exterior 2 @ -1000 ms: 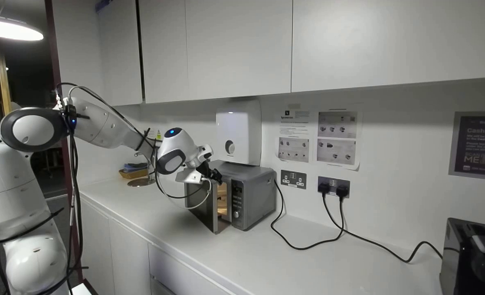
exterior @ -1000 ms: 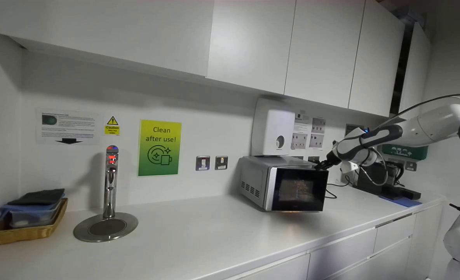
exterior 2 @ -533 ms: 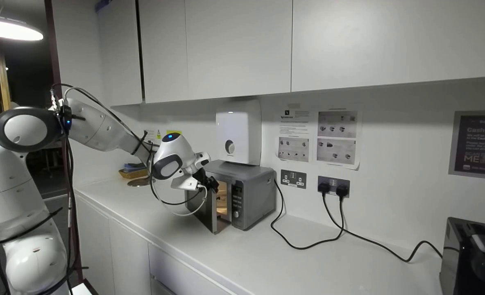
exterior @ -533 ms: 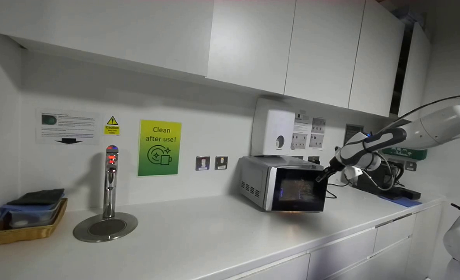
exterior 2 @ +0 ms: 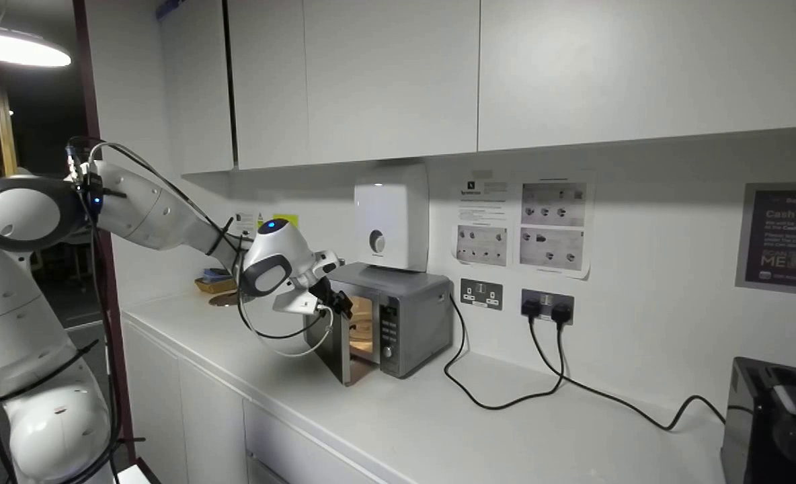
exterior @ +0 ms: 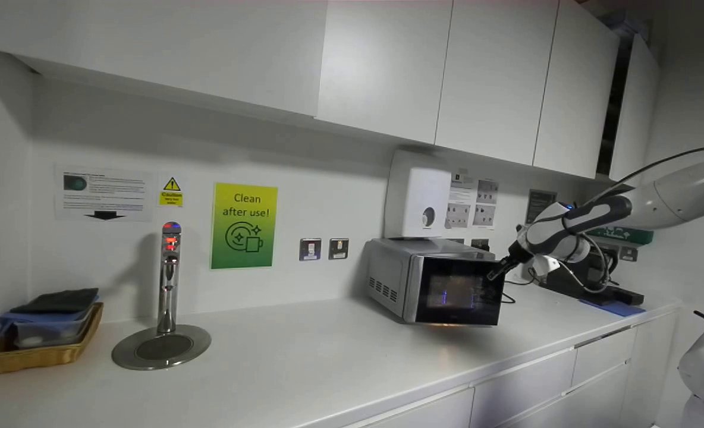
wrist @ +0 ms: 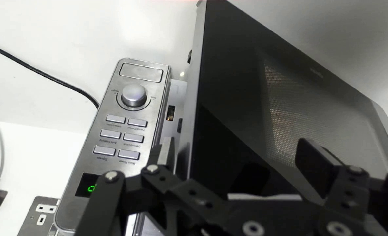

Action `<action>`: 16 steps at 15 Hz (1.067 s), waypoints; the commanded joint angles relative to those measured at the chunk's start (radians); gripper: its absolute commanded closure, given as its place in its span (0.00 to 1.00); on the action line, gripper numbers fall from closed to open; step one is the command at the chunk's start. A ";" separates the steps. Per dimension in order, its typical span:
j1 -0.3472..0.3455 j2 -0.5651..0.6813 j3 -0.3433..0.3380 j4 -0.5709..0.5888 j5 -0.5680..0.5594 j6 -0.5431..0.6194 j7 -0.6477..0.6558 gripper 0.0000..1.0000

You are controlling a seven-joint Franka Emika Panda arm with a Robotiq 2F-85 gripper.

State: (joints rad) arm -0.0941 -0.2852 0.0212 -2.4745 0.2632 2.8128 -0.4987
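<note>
Exterior view: microwave [exterior 2: 398, 323] ajar, lit inside.

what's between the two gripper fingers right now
Part of the microwave door lies between the spread fingers in the wrist view; whether either touches it can't be told.

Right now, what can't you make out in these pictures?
Microwave interior: partly hidden by the door in an exterior view.
Display: reading partly covered by the gripper, wrist view.
Dark poster: words cut off by the right edge, in an exterior view.
</note>
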 commanded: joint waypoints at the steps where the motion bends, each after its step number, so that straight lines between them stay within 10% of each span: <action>1: 0.102 -0.071 -0.091 -0.052 -0.033 -0.037 -0.013 0.00; 16: 0.230 -0.218 -0.220 -0.177 -0.120 -0.103 -0.069 0.00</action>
State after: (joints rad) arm 0.1074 -0.4448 -0.1721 -2.6125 0.1700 2.7408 -0.5466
